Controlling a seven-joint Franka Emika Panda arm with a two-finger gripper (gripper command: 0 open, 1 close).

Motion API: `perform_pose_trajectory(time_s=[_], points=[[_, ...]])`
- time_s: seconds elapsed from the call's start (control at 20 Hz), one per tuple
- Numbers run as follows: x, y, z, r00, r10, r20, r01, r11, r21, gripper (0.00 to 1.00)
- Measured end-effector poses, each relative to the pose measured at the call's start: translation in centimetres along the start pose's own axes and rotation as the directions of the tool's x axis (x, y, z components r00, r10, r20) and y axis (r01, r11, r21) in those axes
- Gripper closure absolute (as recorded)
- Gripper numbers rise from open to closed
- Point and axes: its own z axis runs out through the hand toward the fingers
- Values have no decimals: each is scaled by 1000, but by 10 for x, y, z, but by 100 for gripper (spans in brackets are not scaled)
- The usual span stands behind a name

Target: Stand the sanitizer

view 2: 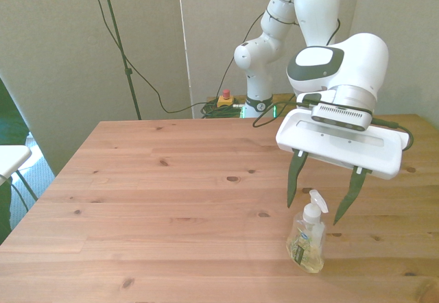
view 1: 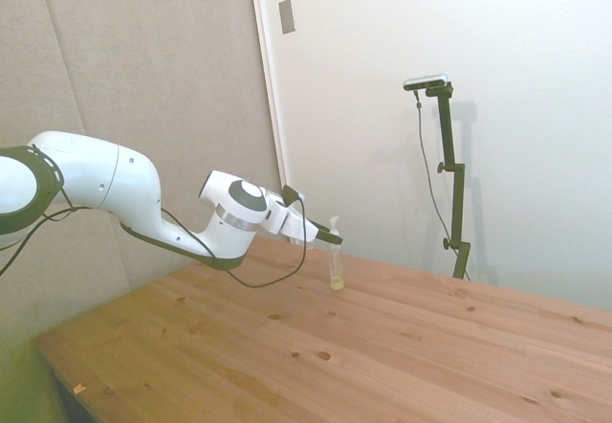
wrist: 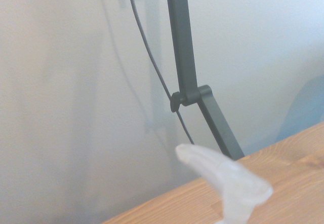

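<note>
Sanitizer (view 2: 306,238): upright on the wooden tabletop (view 2: 171,200), base resting on the planks, near the edge closest to the front camera and toward the front view's right. Clear body with pale yellowish liquid in the lower part and a small label on the side; white pump nozzle on top, spout angled toward the front view's right. In the side view, seen as a slim bottle (view 1: 336,268) standing well in from the tabletop's near edge. In the wrist view, only the blurred white nozzle (wrist: 228,176) visible, with a strip of tabletop (wrist: 293,148) beyond.

Gripper (view 2: 321,197): fingers spread, hanging on either side of the nozzle and just above the bottle's shoulders; one dark finger (view 2: 295,177) to the front view's left of the pump, the other to its right, neither shown pressing on the bottle. In the side view, gripper (view 1: 330,238) reaching in level with the pump top.

White arm (view 1: 143,198): stretched low over the tabletop.
</note>
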Motion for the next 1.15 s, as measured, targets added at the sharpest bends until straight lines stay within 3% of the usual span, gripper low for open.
perform_pose_trajectory(time_s=[0.25,0.55,0.95,1.15], points=[[17,5,-18,985,-38,169,54,994,-91,0],[42,9,-34,928,-103,358,168,973,-156,0],[38,41,-55,801,-193,567,362,911,-200,0],[36,69,-72,756,-215,619,418,886,-202,0]])
